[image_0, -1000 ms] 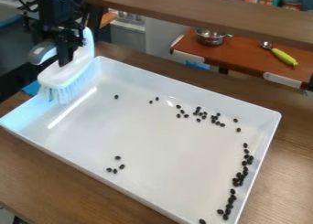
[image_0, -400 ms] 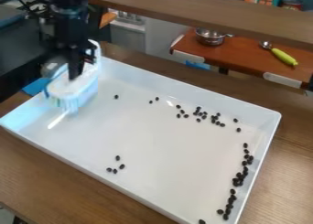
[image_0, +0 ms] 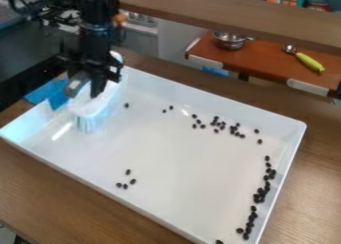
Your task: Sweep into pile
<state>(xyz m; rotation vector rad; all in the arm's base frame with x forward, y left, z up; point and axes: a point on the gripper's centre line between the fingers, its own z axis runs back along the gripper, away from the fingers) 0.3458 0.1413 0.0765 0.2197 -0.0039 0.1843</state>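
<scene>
My gripper [image_0: 93,84] is over the tray's upper left part, shut on the handle of a white brush [image_0: 91,106]. The brush's pale blue bristles point down at the tray floor, a little left of a lone black bean [image_0: 126,105]; whether they touch the floor I cannot tell. The white tray [image_0: 180,148] holds scattered beans. Several lie in a loose band [image_0: 222,127] near the far wall. Many more line the right wall [image_0: 260,193]. A small cluster [image_0: 132,181] lies left of centre toward the near wall.
The tray's raised walls surround the beans on a brown wooden table [image_0: 80,198]. Behind stand a wooden shelf [image_0: 233,11] and a reddish-brown board [image_0: 266,63] with a metal pot [image_0: 229,40] and a yellow-green handled utensil [image_0: 309,61]. Blue material [image_0: 48,93] lies left of the tray.
The gripper and brush have moved right and down in the view, from the tray's upper left edge to inside the tray. The beans look almost unmoved.
</scene>
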